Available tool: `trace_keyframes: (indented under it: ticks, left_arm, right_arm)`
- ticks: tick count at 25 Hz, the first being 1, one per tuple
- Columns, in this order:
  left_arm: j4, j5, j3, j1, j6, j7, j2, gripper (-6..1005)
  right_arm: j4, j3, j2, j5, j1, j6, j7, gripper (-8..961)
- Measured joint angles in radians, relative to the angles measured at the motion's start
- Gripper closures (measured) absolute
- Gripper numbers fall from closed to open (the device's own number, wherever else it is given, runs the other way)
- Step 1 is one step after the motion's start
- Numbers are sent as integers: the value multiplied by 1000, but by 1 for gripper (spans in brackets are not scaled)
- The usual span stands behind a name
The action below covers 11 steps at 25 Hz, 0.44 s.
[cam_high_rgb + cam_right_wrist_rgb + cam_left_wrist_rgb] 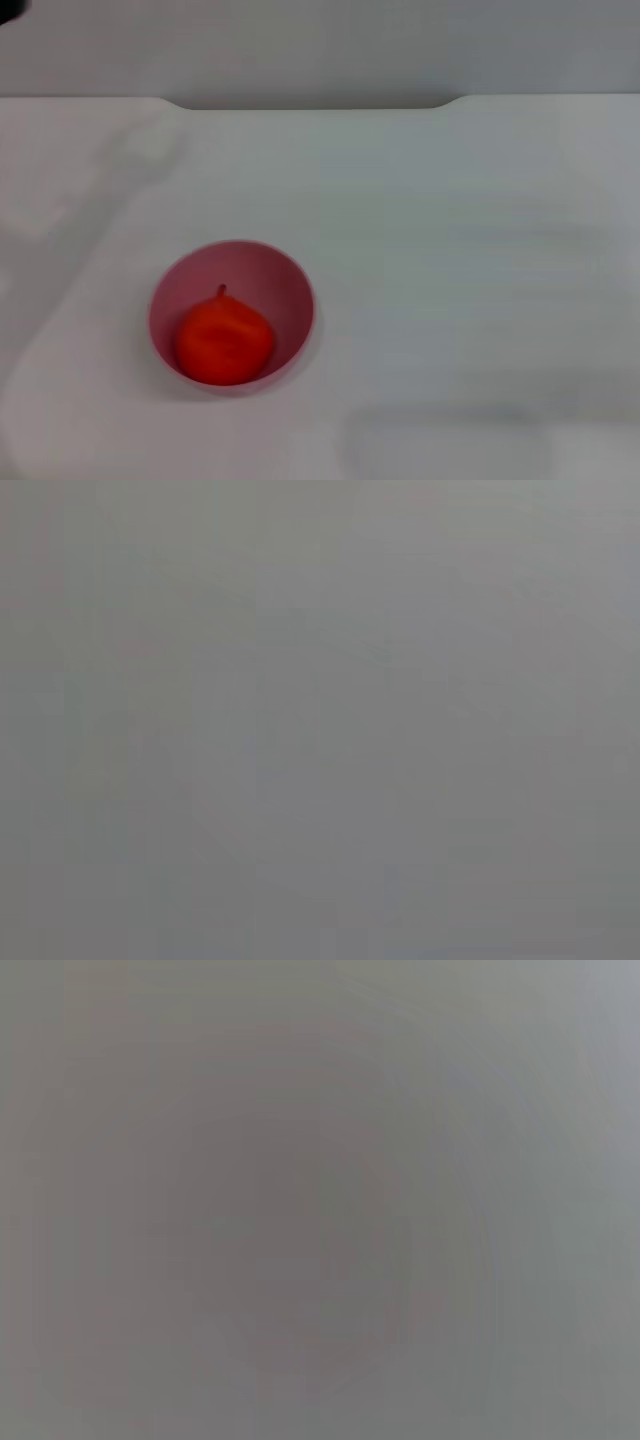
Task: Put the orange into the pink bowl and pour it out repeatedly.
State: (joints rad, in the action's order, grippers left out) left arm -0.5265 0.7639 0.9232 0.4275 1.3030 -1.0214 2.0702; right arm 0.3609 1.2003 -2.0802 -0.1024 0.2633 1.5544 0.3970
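Orange (225, 340) sat inside upright pink bowl (232, 317), near left on table (450, 250). Probably light, slippery plastic; best gripped at rim. Neither gripper visible; left pincer open, right part open.

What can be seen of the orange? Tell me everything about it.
The orange is a small, bright orange-red fruit, roundish, narrowing to a tiny dark stem at its top. Its skin looks matte. It sits inside the pink bowl, low and toward the near-left side, resting against the bowl's inner wall. The bowl stands upright on the white table, left of centre in the head view. Nothing else touches the fruit, and no pincer shows in any view.
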Motion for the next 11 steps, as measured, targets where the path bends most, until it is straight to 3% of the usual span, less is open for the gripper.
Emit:
trace_keyframes:
  ticks: [1, 5, 6, 10, 11]
  left_arm:
    - [52, -85, 2, -19, 26, 81, 1, 201]
    - [102, -160, 4, -34, 59, 155, 1, 201]
    - [190, -284, 5, -58, 143, 300, 1, 201]
    - [208, -309, 4, -64, 162, 340, 1, 201]
    - [248, -354, -1, -70, 179, 461, 1, 201]
  right_arm:
    - [-15, -3, 0, 24, 3, 6, 0, 420]
    - [-62, -8, 2, 122, 9, 15, -5, 419]
    - [-69, -8, 3, 144, 9, 15, -6, 419]
    - [-91, -8, 3, 239, 11, 10, -7, 419]
    - [-95, -8, 4, 253, 12, 9, -7, 419]
